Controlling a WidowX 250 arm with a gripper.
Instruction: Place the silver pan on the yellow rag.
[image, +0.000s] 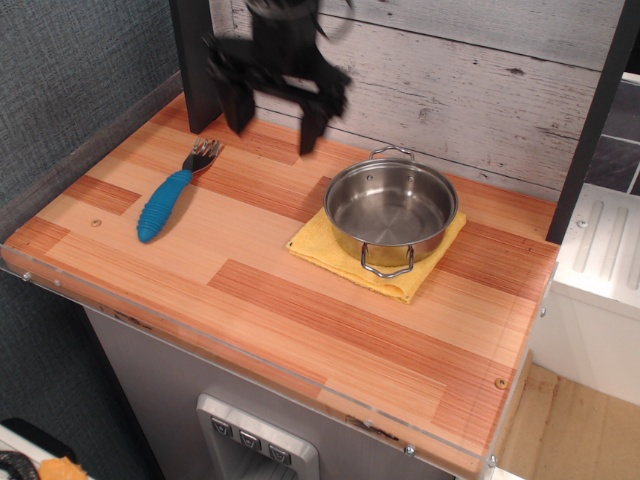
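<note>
The silver pan (391, 211) stands upright on the yellow rag (400, 270) at the right middle of the wooden tabletop. Its two wire loop handles point to the front and the back. My gripper (275, 120) hangs open and empty in the air at the back left, well clear of the pan, its dark fingers (312, 125) spread wide. It is blurred by motion.
A fork with a blue handle (165, 204) lies on the left of the table (250, 300). A dark post (195, 60) stands at the back left corner and a whitewashed plank wall (480, 90) runs along the back. A white unit (600, 270) stands to the right.
</note>
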